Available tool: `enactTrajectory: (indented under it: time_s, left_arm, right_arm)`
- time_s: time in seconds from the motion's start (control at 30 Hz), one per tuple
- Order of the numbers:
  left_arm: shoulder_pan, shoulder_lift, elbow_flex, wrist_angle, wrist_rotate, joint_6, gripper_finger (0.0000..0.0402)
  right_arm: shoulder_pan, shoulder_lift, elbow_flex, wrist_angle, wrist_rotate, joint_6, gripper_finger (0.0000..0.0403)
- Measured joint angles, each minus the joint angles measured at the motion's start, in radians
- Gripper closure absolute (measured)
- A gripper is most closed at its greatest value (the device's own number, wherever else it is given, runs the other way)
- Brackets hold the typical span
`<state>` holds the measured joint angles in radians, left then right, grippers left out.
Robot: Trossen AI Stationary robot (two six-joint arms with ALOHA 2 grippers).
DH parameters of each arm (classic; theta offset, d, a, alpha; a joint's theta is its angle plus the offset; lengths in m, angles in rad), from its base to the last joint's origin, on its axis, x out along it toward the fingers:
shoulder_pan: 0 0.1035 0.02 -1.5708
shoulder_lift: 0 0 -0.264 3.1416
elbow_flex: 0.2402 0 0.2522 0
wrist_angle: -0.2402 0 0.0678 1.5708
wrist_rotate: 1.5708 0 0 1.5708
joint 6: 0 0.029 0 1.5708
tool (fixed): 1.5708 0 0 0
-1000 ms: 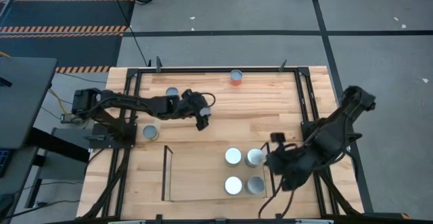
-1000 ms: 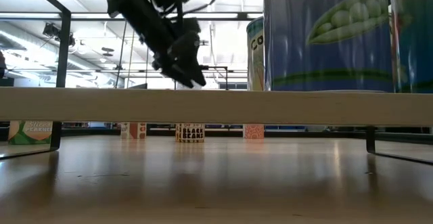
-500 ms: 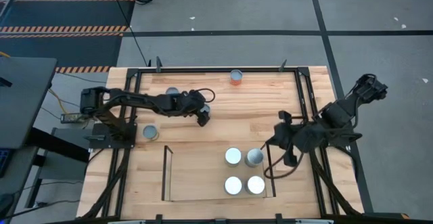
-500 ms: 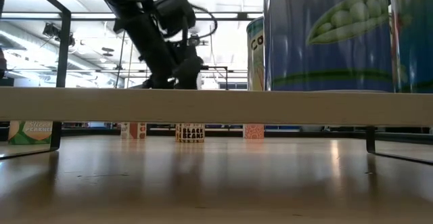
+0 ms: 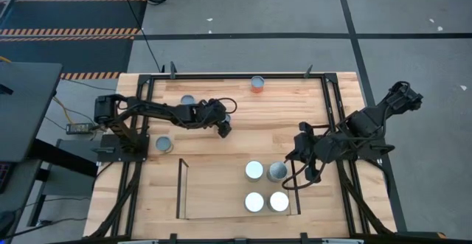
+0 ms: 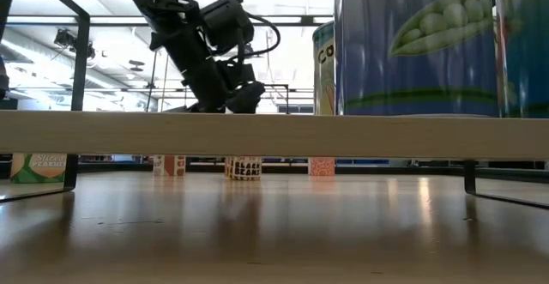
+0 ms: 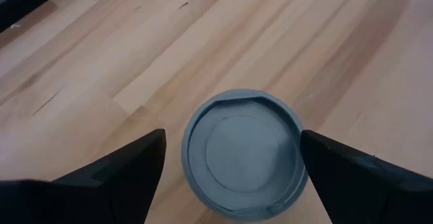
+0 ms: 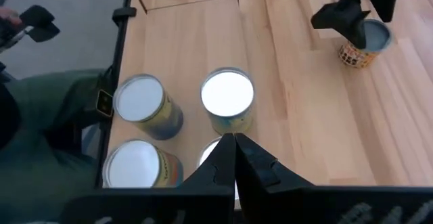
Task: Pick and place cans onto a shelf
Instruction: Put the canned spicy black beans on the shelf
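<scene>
A grey-blue-topped can stands on the table left of centre; the low view shows its label. My left gripper is open and low over it, one finger on either side, not touching. Four cans stand on the shelf: two white-topped at the near side, and two behind them. My right gripper is shut and empty, raised by the shelf's right end.
An orange can stands at the far edge, and two more cans stand at the left. The shelf's left half is bare wood. A black frame edges the table. The shelf's board crosses the low view.
My left gripper has gone down over the grey-blue-topped can and now straddles it. My right gripper has drawn back from the shelf's near right can toward the far edge and now hangs beside the shelf's right end. The cans have stayed in place.
</scene>
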<state>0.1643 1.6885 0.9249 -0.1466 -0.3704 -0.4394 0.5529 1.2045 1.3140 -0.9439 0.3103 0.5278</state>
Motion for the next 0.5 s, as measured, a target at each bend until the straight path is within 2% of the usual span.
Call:
enactTrajectory:
  time_s: [0.2, 0.5]
  left_arm:
    - [-0.005, -0.031, 0.014, -0.003, -0.003, 0.005, 0.0056]
    - [-0.002, 0.001, 0.003, -0.005, -0.003, -0.02, 0.0056]
  right_arm:
    - [-0.011, 0.001, 0.0, 0.001, 0.0, -0.005, 0.0398]
    - [-0.014, 0.001, 0.0, 0.0, -0.01, -0.008, 0.0398]
